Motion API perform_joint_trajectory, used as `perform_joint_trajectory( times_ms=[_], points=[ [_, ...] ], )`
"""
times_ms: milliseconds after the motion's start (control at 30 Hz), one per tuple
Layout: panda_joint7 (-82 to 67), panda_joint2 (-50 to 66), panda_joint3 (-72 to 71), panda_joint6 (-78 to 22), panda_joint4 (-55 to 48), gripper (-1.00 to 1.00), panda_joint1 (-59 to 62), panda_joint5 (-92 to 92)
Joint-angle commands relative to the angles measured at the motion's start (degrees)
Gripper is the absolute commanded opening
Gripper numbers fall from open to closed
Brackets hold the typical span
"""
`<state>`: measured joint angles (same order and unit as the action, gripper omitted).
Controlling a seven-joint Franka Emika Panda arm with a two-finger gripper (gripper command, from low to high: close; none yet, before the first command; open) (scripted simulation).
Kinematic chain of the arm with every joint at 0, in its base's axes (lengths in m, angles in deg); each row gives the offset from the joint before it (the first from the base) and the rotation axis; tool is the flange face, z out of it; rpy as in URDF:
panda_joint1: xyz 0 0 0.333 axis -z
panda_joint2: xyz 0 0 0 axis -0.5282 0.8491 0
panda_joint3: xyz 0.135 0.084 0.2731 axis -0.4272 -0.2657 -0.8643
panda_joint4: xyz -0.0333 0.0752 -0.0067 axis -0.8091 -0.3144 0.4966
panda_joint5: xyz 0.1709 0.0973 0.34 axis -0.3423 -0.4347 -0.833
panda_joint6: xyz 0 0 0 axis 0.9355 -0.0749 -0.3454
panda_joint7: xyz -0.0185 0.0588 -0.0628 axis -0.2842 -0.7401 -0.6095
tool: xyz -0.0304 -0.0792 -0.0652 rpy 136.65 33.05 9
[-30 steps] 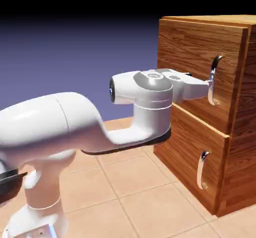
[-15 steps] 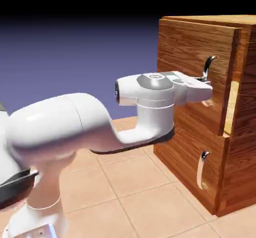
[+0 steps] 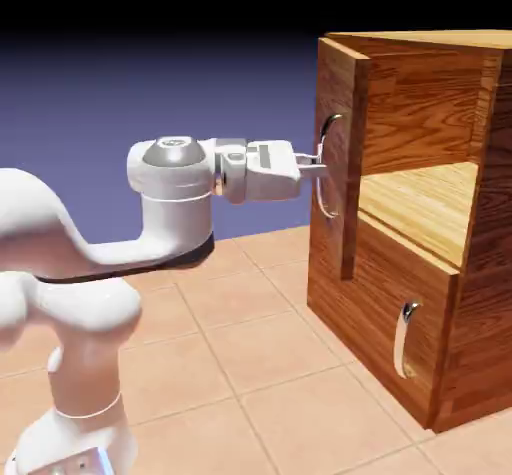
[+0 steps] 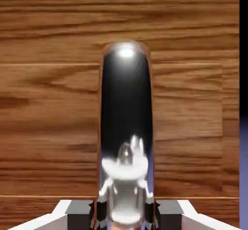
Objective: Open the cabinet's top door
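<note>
In the exterior view, the top door stands wide open, swung out toward the exterior view's left, baring the lighter wood inside the cabinet. The end effector is clamped on the door's curved silver handle. Below, the lower door is shut, its own handle upright near its edge. In the hand view, the silver handle runs down between the two grey fingertips, which close on it from both sides, against the door's wood grain.
</note>
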<state>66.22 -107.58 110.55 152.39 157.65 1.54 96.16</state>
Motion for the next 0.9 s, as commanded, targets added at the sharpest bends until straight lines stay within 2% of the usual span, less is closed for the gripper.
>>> perform_joint_trajectory(
  times_ms=[0, 433, 867],
  points=[
    [-0.3, -0.8, -2.1, -1.4, 0.9, -1.00, 0.4, -2.2],
    [-1.2, -5.1, -29.1, -18.6, 6.0, -1.00, -1.0, -29.8],
    [3.6, 6.2, -56.1, -37.4, -1.5, -1.00, -2.2, -56.0]
  ],
)
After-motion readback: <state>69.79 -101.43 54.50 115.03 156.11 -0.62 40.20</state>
